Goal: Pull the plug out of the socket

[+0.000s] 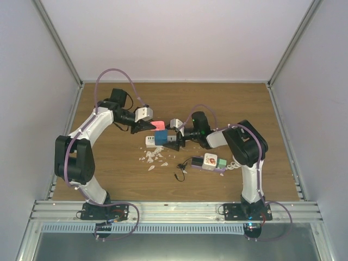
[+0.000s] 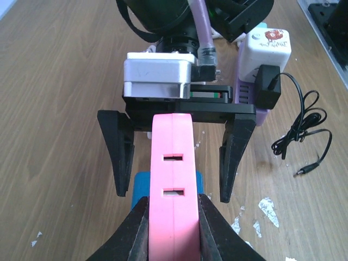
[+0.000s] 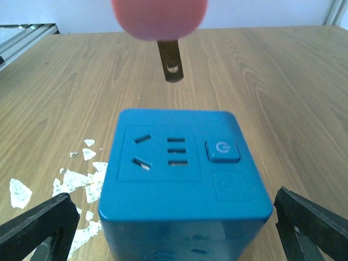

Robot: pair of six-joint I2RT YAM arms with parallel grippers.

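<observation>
Pink plastic plug is out of the socket now. It hangs in the air just above the blue cube-shaped plastic socket, a bit toward the far edge of the brown wooden surface, and does not touch it. Its flat metal pin is bare and out of the holes. The blue socket sits near the middle of the surface.

The left gripper is squeezed tight on the pink plug. The right gripper is wide, with one black finger on each side of the blue socket. Neither finger touches it.

I think the pulling is done, and the step now is to get clear. To do that well, the left gripper should hold the plug tight and lift it straight up, so the pin does not bump the socket. The right gripper should slide straight back toward the right edge, so its fingers do not knock the socket over.

Now the count. One pink plug, with one pin I can see and two little slots on its side. One blue socket with one button. Two grippers. One white block with a red sticker toward the right edge. One small black plug box right beside it. One thin black cord. Many small white scraps, too many to count.
</observation>
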